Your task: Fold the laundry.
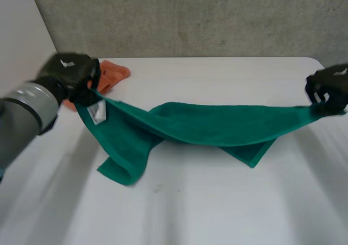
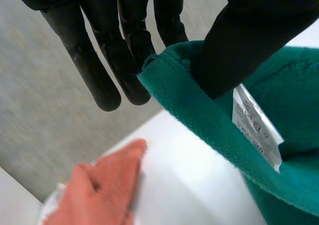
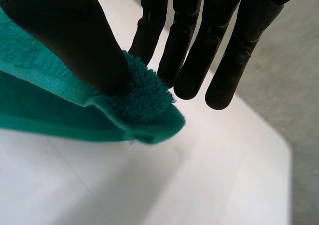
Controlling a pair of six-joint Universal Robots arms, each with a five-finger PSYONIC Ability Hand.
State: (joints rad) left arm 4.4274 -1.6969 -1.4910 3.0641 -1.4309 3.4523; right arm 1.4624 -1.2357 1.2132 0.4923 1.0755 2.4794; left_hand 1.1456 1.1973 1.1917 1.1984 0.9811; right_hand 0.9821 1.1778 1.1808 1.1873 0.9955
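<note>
A green towel [image 1: 217, 124] hangs stretched above the white table [image 1: 217, 201] between my two hands, its middle sagging onto the table. My left hand [image 1: 73, 76] pinches one corner, the one with a white label [image 2: 256, 125], between thumb [image 2: 249, 40] and fingers [image 2: 124, 60]. My right hand [image 1: 329, 90] pinches the opposite corner [image 3: 144, 103] of the green towel [image 3: 45, 100] between its thumb [image 3: 70, 40] and fingers [image 3: 194, 50]. The green towel [image 2: 279, 150] drops away below my left thumb.
An orange cloth [image 1: 111, 75] lies crumpled on the table behind my left hand, near the far left corner; the orange cloth [image 2: 99, 190] lies under my left fingers. A grey wall [image 1: 190, 17] stands behind the table. The table's right edge is close to my right hand.
</note>
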